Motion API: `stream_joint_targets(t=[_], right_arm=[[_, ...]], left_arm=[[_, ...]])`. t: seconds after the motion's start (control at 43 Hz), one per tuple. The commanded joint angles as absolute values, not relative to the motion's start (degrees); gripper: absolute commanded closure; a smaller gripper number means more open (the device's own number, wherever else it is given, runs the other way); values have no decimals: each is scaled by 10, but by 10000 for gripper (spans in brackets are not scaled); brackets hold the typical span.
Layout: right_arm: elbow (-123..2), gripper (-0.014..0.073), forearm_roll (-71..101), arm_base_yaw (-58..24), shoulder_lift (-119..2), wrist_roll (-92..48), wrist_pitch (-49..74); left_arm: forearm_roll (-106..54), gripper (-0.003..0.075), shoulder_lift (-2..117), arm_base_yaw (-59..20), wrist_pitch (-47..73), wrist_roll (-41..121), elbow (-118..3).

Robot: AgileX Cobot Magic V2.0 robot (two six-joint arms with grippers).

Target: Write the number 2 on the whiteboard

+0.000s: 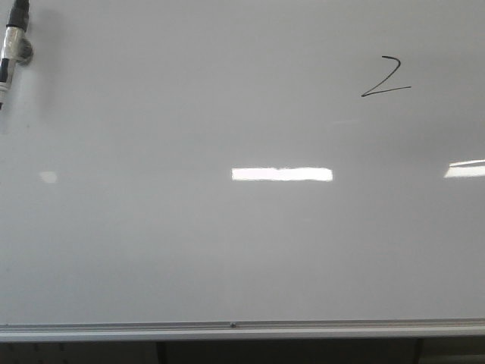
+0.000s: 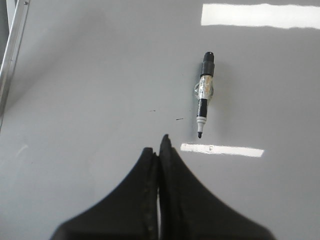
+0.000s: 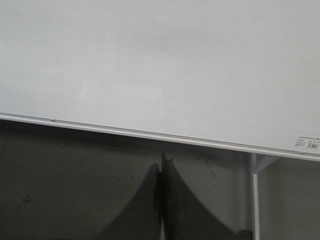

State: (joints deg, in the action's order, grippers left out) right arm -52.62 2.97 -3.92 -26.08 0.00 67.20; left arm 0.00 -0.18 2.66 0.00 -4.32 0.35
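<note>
A thin black number 2 [image 1: 385, 78] is drawn at the upper right of the whiteboard [image 1: 227, 250], which fills the front view. A black and clear marker [image 1: 12, 47] hangs on the board at the far upper left; the left wrist view shows this marker [image 2: 204, 92] uncapped, tip toward the fingers. My left gripper [image 2: 159, 145] is shut and empty, a short way from the marker's tip. My right gripper [image 3: 162, 161] is shut and empty, below the whiteboard's [image 3: 160, 65] lower frame, over dark floor.
The silver frame edge [image 1: 235, 328] runs along the board's bottom, and another frame rail [image 2: 12, 50] shows beside the left gripper. A white board leg [image 3: 256, 200] stands right of the right gripper. Bright light reflections [image 1: 282, 174] lie across the board.
</note>
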Motion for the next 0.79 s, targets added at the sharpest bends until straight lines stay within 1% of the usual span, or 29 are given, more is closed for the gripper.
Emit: stream_joint_targets(t=[0.0, 0.093, 0.256, 0.442, 0.652, 0.768], right_arm=[[-494, 663, 11, -16, -221, -9, 589], [-419, 663, 9, 2, -168, -9, 499], [-272, 663, 10, 11, -82, -9, 300], [-134, 663, 13, 6, -22, -9, 143], [-34, 663, 13, 0, 0, -8, 17], [0, 663, 13, 4, 15, -6, -15]], left_arm=[[0, 741, -17, 25, -48, -44, 23], [0, 741, -17, 25, -48, -44, 23], [0, 741, -17, 25, -48, -44, 23], [0, 741, -17, 25, -48, -44, 23], [0, 741, -17, 25, -48, -44, 23], [0, 741, -17, 25, -48, -44, 23]])
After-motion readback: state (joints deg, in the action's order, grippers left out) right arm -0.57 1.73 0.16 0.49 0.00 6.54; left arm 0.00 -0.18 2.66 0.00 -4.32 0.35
